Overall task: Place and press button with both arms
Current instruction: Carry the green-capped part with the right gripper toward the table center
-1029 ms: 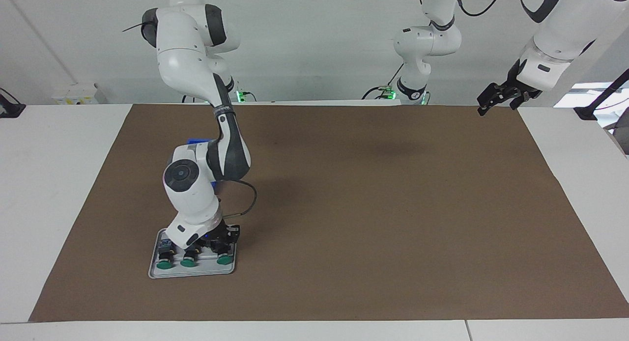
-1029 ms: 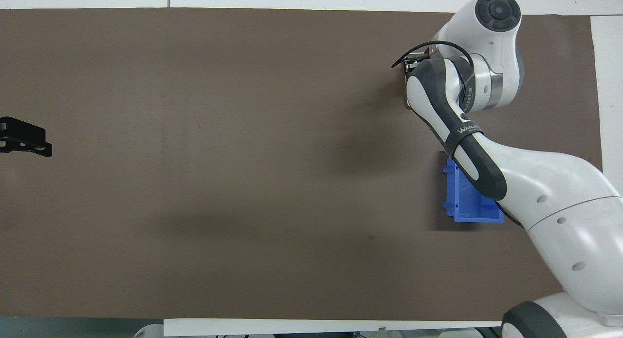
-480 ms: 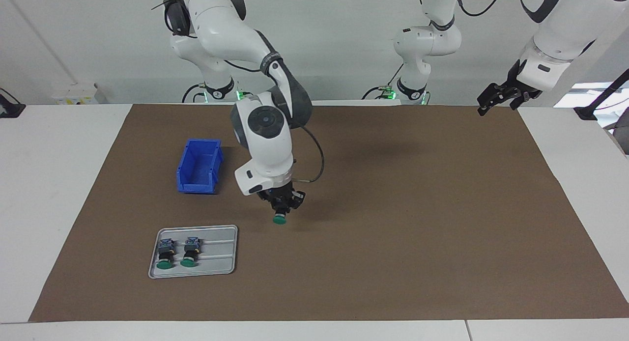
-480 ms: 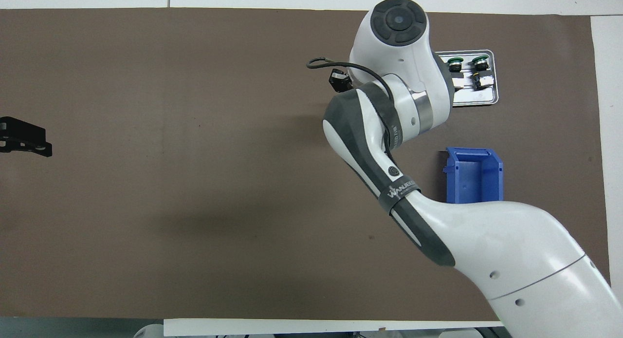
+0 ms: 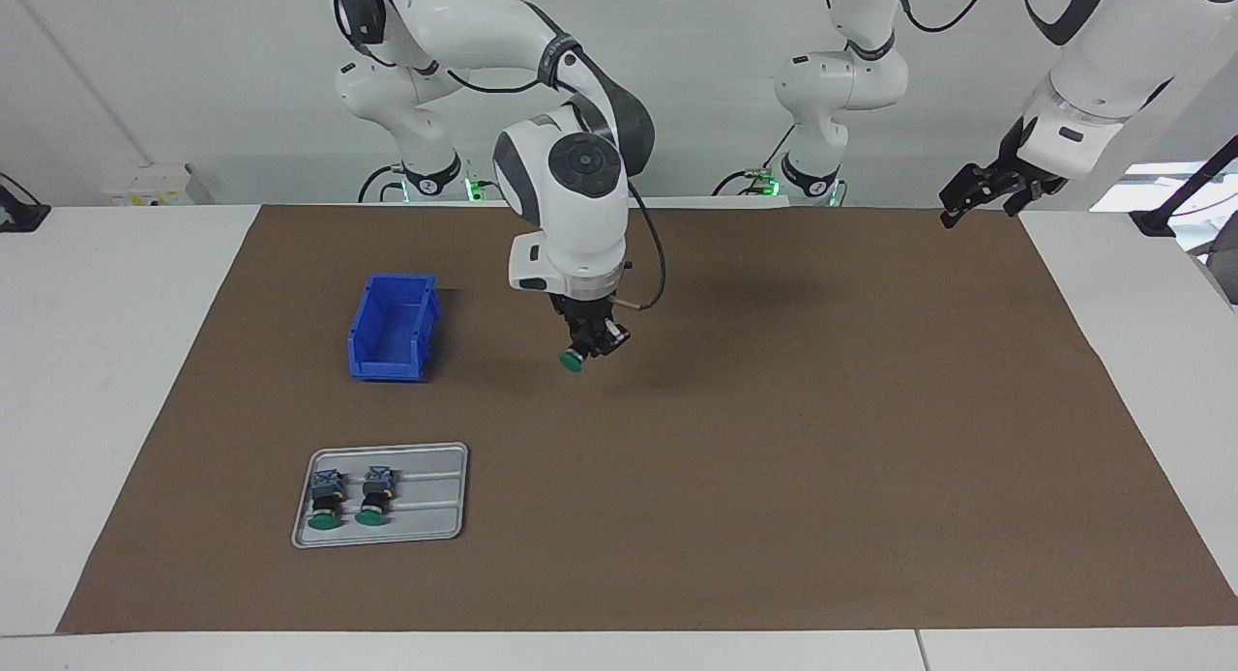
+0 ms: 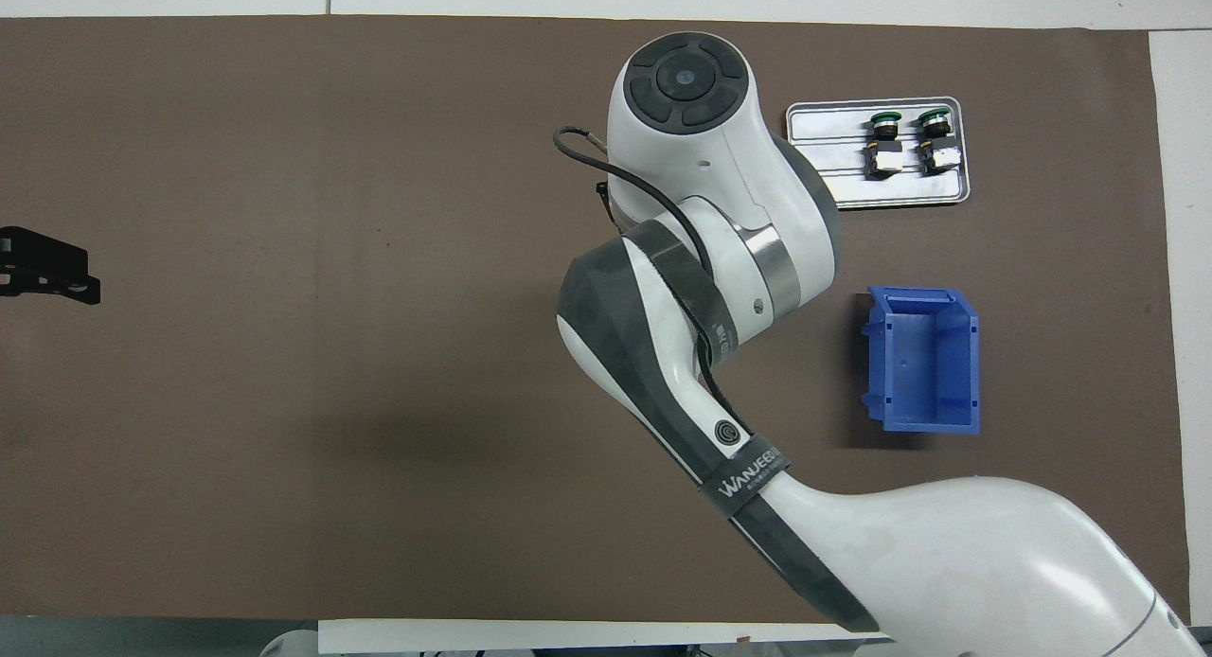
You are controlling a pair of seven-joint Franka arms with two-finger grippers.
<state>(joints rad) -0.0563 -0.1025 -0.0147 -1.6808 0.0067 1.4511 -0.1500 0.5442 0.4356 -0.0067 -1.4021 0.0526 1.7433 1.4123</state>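
Green-capped push-button [image 5: 573, 360] hangs clamped in the right pincer [image 5: 584, 350] over the brown mat [image 5: 774, 439] beside the blue bin [image 5: 392, 340]: transport step; next, lower it onto the counter [image 5: 97, 362] while the left pincer [image 5: 979, 195], jaws apart, waits.

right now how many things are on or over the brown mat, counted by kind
green-capped push buttons: 3, two lying on the tray, one held by the right gripper over the mat
grey metal tray: 1
blue plastic bin: 1
total: 5
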